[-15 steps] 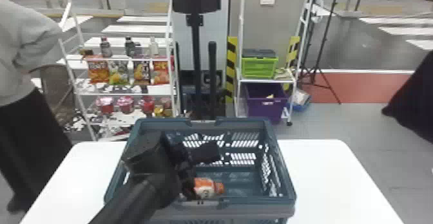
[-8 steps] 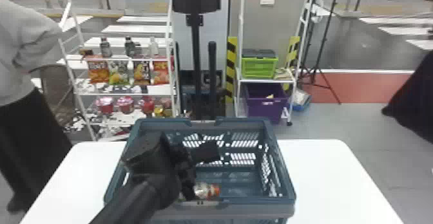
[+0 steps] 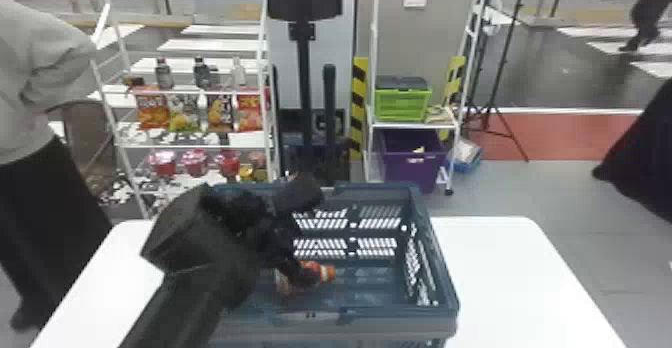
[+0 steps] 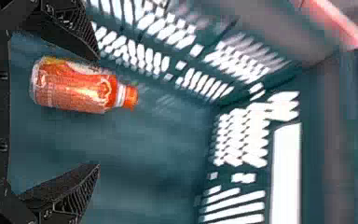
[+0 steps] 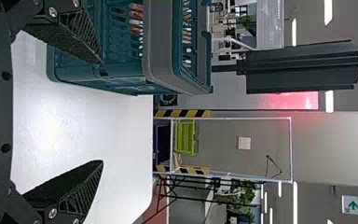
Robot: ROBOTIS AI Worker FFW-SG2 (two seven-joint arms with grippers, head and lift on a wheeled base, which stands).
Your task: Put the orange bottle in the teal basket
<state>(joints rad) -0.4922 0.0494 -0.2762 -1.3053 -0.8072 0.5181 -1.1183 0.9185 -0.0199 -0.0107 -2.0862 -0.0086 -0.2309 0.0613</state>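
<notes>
Orange bottle [image 4: 70,88]: one, lying on its side inside the basket. It looks like it is on the bottom, but the dark arm hides part of it.
Teal basket [image 3: 395,313]: one, sitting on the counter.
Left tool [image 3: 307,234]: one, down in the basket by the bottle. Its two fingers are spread wide, and the bottle is nearer one finger than the other.
Right tool [image 5: 101,112]: one, beside the basket, two fingers wide apart with nothing pinched.
Counter [image 3: 500,272]: one, white, under the basket.
Snack bags [image 3: 152,112]: four, in a row on the white rack [image 3: 200,146].
Green box [image 3: 402,106]: one, above one purple bin [image 3: 410,172].
</notes>
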